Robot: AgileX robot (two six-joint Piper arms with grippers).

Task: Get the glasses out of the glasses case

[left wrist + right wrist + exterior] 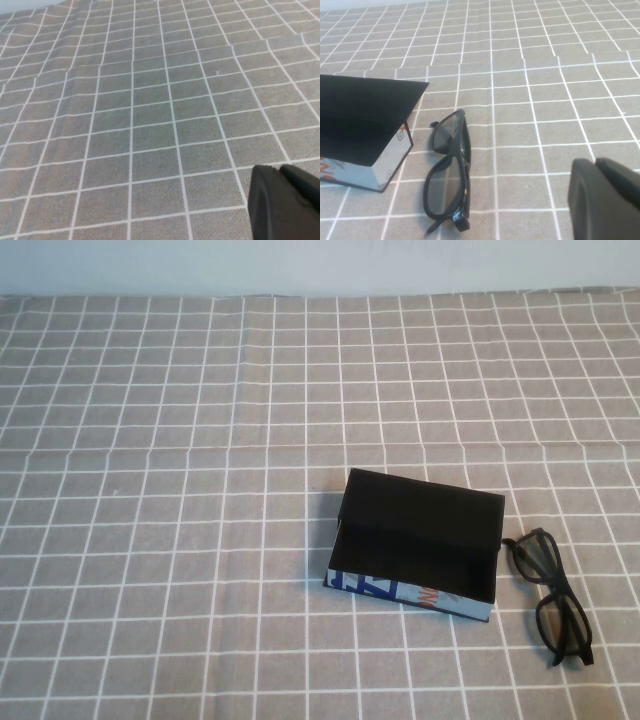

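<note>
We are seeing the glasses point(552, 592) lying folded on the checked tablecloth point(150, 540), just beside the right end of the glasses case point(418, 545) and outside it. The case is sitting with its flap lid open. Our right gripper point(606, 200) is hovering near the glasses, holding nothing. Our left gripper point(285, 202) is hovering over bare cloth, holding nothing. Both grippers are shut.

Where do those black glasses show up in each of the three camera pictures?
High view: the glasses lie on the checked cloth, right of the open glasses case.
Left wrist view: not in it; only cloth and part of the left gripper.
Right wrist view: centre-left, beside the case; right gripper at the corner.
Shared landmark: the cloth.
</note>
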